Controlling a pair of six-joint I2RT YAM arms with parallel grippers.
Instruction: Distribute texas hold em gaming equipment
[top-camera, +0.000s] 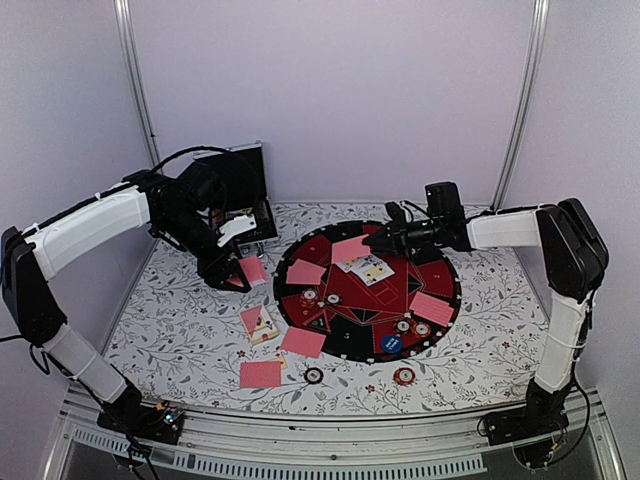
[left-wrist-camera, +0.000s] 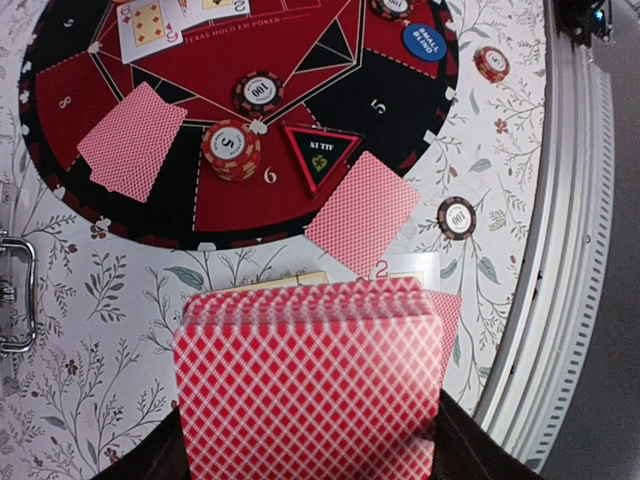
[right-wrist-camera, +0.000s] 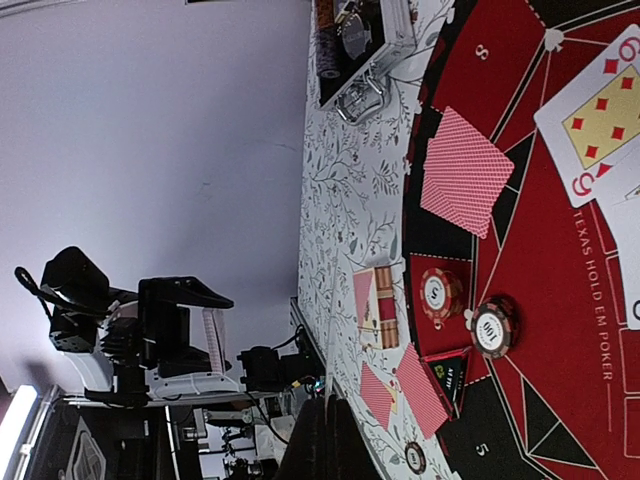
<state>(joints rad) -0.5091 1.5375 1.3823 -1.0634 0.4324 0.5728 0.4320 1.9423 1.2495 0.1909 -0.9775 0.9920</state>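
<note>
Two arms over a floral-print worktop (top-camera: 480, 340): the left end effector (top-camera: 228, 278) clamps a slightly fanned deck of pink-red lattice-backed playing cards (left-wrist-camera: 310, 390) beside the round black-and-red mat (top-camera: 352, 296), free edge facing it; the right end effector (top-camera: 372, 243), fingers pressed together, hovers over the mat near face-up cards (top-camera: 368, 268).

Desk: Finish of the deck (left-wrist-camera: 310, 400)?
Photographer: Smooth, lightly glossy card, lattice-printed. The mat (left-wrist-camera: 240, 205) looks matt, felt-like; the worktop (left-wrist-camera: 100, 340) wears a matt floral covering, its front rail (left-wrist-camera: 560, 260) dull grey metal.
</note>
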